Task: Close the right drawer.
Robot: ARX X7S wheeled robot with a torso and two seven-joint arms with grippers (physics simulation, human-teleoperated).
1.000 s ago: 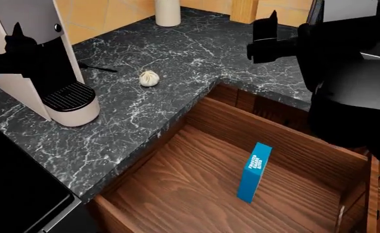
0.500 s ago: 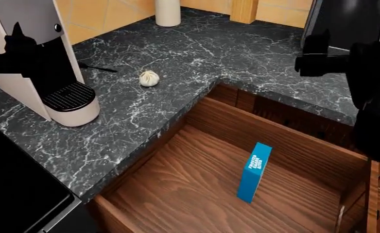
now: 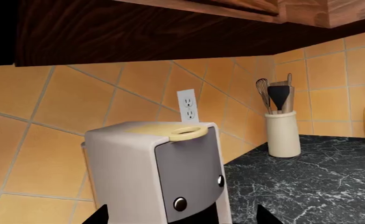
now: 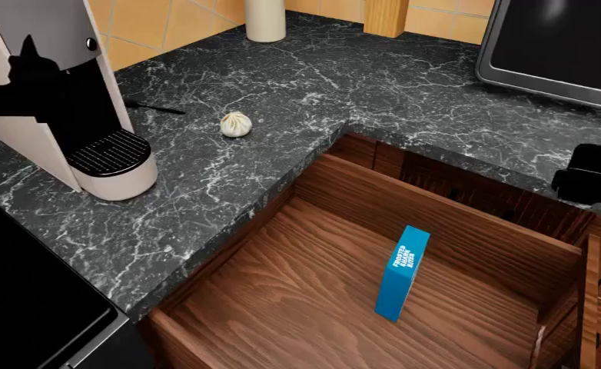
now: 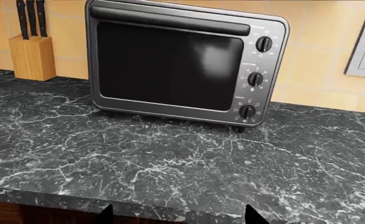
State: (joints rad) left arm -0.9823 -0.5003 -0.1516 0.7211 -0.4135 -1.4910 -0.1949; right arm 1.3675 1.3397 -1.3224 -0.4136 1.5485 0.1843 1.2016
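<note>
The right drawer (image 4: 321, 300) stands pulled far out below the counter, a deep box of reddish-brown wood. Its front is at the right edge of the head view, seen from behind. A blue box (image 4: 403, 273) stands upright inside it. My right gripper (image 4: 586, 171) hangs over the counter edge behind the drawer's far right corner, open and empty. In the right wrist view (image 5: 178, 218) its tips frame the counter edge. My left gripper (image 4: 26, 65) is open and empty beside the coffee machine (image 4: 70, 100), which fills the left wrist view (image 3: 157, 172) between the tips (image 3: 181, 220).
A black marble counter (image 4: 311, 84) wraps round the drawer. A garlic bulb (image 4: 236, 124) lies on it. A toaster oven (image 5: 182, 65) and a knife block (image 5: 33, 56) stand at the back, with a utensil crock (image 3: 282, 135) near the wall.
My right arm has swung right and down, from over the counter's back to the right edge behind the drawer, uncovering the toaster oven. The left arm and the drawer have not moved.
</note>
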